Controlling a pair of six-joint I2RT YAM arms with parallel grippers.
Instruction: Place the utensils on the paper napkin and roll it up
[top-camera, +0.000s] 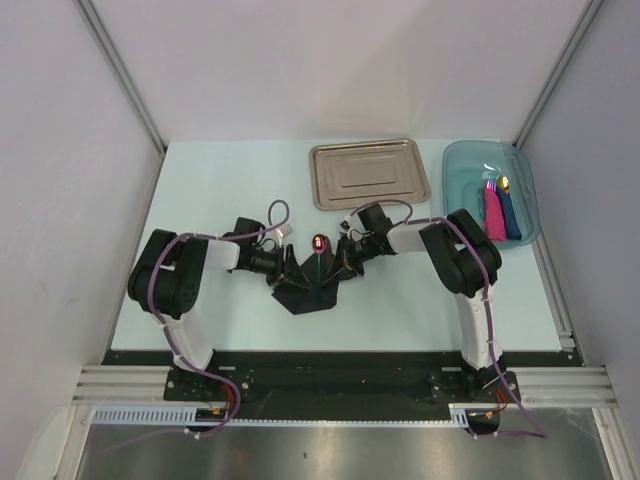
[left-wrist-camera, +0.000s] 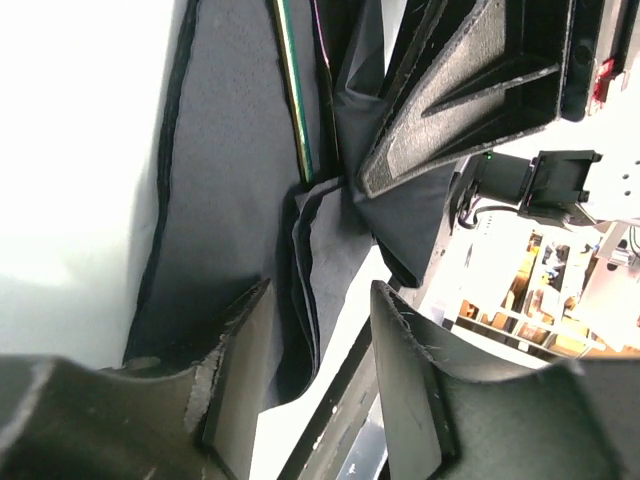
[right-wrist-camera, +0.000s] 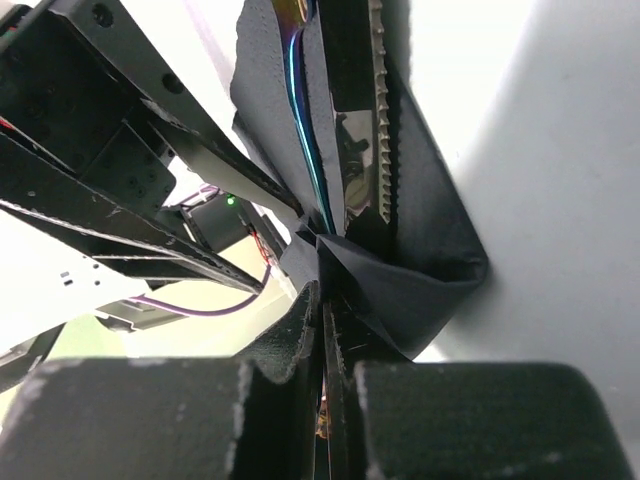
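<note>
Napkin (top-camera: 306, 294) sits just nearer you than the steel tray (top-camera: 368, 176), bunched between both arms, with the utensils (top-camera: 318, 246) on it. Your right gripper (top-camera: 339, 262) pinches a fold tight, while the left gripper (top-camera: 284, 268) stands half-spread and holds nothing. Hold that pinch firm and re-grip low. The pale table (top-camera: 430, 300) is boxed in by white walls.

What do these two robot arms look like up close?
The left arm and right arm have bulky black joints, white links and looping purple cables. The left gripper and right gripper each have two black, rough-edged wedge fingers.
</note>
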